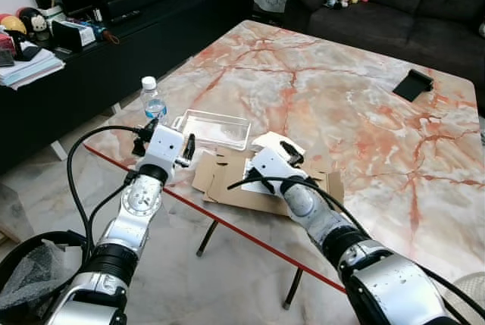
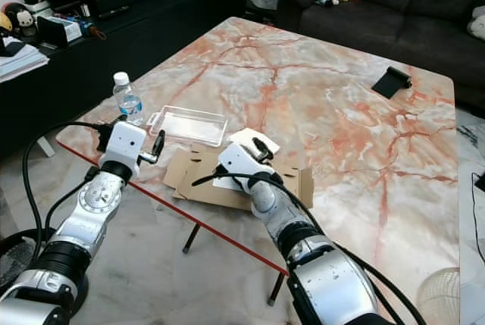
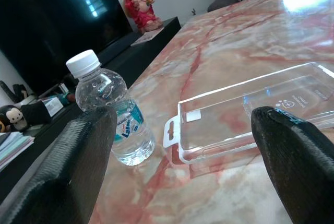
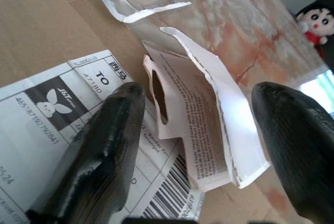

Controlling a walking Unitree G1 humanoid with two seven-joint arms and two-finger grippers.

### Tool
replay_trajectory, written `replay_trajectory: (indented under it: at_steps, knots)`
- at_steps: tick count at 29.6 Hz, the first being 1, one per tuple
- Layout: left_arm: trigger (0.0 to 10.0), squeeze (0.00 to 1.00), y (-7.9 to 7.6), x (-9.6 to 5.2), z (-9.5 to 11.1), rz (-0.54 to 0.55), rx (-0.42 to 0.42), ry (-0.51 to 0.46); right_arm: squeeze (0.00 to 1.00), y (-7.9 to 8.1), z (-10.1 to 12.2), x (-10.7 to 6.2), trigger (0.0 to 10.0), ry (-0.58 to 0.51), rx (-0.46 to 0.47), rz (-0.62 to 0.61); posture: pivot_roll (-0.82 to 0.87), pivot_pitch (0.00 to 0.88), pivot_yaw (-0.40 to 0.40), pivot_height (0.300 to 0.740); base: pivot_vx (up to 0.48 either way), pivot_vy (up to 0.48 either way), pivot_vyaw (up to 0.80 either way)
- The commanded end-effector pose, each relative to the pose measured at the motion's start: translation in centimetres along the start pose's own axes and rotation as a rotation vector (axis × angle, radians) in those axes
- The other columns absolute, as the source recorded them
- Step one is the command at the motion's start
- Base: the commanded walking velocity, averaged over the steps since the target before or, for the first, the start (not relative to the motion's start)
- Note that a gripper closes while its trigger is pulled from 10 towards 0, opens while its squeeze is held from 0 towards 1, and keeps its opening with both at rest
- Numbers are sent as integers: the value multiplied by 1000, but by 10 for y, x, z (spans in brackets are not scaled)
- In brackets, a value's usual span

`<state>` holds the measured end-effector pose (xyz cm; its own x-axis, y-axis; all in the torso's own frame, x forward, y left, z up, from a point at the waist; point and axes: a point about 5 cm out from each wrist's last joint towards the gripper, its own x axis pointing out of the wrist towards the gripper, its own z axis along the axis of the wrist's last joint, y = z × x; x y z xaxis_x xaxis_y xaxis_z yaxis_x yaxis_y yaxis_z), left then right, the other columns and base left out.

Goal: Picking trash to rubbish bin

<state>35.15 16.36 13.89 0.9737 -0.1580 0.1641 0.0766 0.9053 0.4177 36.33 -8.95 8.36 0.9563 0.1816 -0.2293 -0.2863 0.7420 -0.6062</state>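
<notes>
Right gripper, fingers spread, hovered over torn white paper on flattened brown cardboard; left gripper, also spread, faced the clear plastic tray and small water bottle.

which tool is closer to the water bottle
Left. The left tool is open right beside the water bottle, which shows just past its fingers in the left wrist view. The right tool is open farther off, over the flattened cardboard and torn paper packet.
</notes>
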Motion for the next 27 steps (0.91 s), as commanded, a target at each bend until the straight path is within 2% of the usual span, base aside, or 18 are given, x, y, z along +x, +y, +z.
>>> replay_trajectory:
  at_steps: [1, 5, 11, 16, 23, 27]
  knots:
    - [10000, 0, 1, 3, 7, -13, 21, -21, 0, 0, -1, 0, 10000, 9, 31, 12, 139, 59, -104, 740, 0, 0, 0]
    - [10000, 0, 0, 3, 7, -21, 14, -23, 0, 0, 0, 0, 10000, 0, 39, 13, 139, 59, -104, 740, 0, 0, 0]
    - [10000, 0, -1, 3, 9, -29, 11, -28, 0, -2, 0, 0, 10000, -8, 102, 7, 130, 42, -97, 740, 0, 0, 0]
    - [10000, 0, -1, 3, 13, -37, -5, -52, 0, -4, 5, 1, 10000, -40, 196, 9, 128, 35, -96, 740, 0, 0, 0]
    - [10000, 0, -2, 4, 15, -38, -4, -58, 0, -5, 5, 1, 10000, -33, 180, 0, 131, 29, -97, 740, 0, 0, 0]
    - [10000, 0, -2, 4, 15, -37, -2, -59, 0, -9, 4, 2, 10000, -22, 131, -33, 134, 28, -97, 740, 0, 0, 0]
